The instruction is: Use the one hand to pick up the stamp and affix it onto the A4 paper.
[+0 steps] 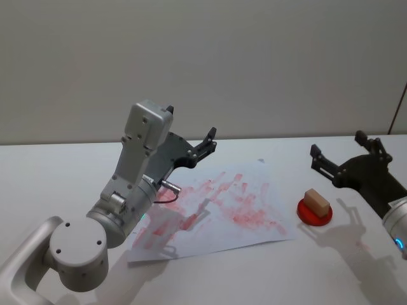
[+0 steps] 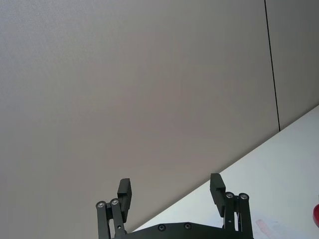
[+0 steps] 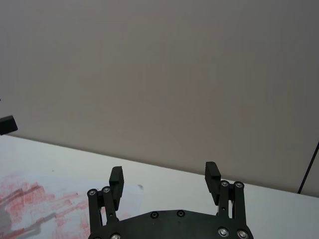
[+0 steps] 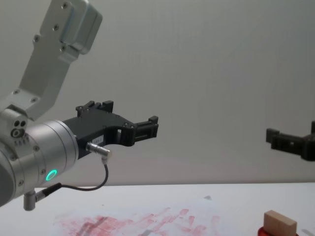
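Your left gripper [image 1: 206, 143] hangs parked above the far left part of the A4 paper [image 1: 248, 203], fingers spread and holding nothing; leave it there. The paper lies flat on the table [image 1: 63, 171], smeared red. Just right of it, the stamp [image 1: 316, 201] sits on the red ink pad [image 1: 304, 217], its long side at a slant to the table edge. Your right gripper [image 1: 338, 145] hovers beyond the pad, its 2 fingers wide apart and empty.

To pick well, bring it over the block, turn the wrist so the fingers close across the narrow sides, and grip high enough that the tips stay off the pad. Lift straight up so the pad does not drag.

The stamp's inked face is hidden against the pad, the left arm covers the paper's far left corner, and the right arm is cut off at the head view's edge.
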